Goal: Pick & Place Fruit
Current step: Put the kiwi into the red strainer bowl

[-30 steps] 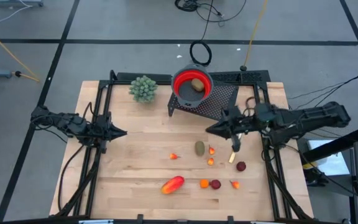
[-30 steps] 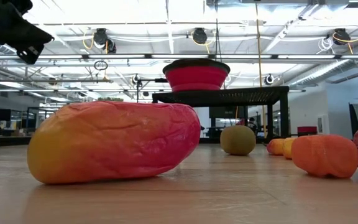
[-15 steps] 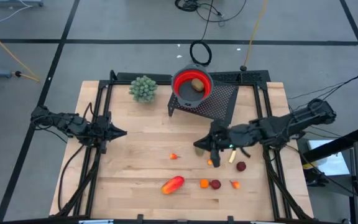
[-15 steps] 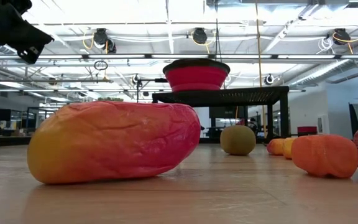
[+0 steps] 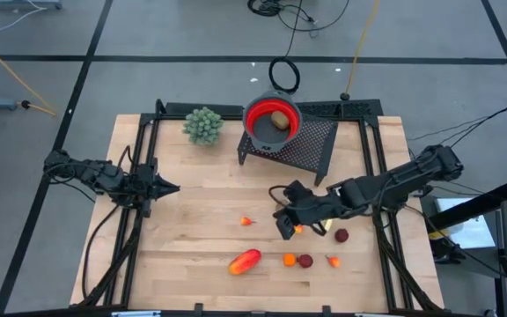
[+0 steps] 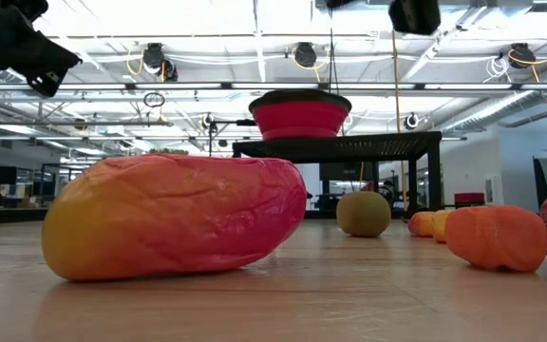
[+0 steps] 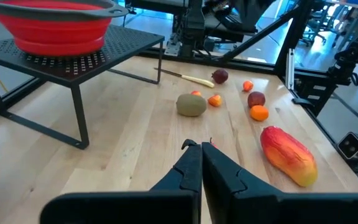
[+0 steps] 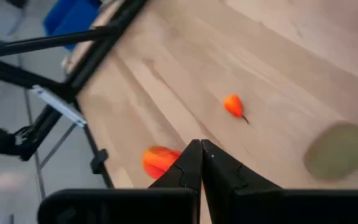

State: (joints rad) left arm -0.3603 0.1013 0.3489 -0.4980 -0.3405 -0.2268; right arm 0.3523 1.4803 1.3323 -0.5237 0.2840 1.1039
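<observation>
Fruit — olive-brown oval (image 8: 340,151) near the closed, empty right gripper (image 8: 199,147): likely light, stiff, rounded, prone to roll; pinch across its middle; left gripper (image 7: 199,148) closed.

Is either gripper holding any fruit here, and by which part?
Nothing is held: the left gripper and right gripper are both shut and empty.

On the tabletop (image 5: 192,220):
- one olive-brown oval (image 7: 191,104)
- one long red-orange fruit (image 5: 245,261)
- two dark-red bits (image 5: 305,260)
- five small orange bits (image 5: 289,259)
- one pale yellow stick (image 7: 194,79)
- one red bowl (image 5: 248,123)
- one black mesh stand (image 5: 311,145)
- one green plant ball (image 5: 202,125)
</observation>
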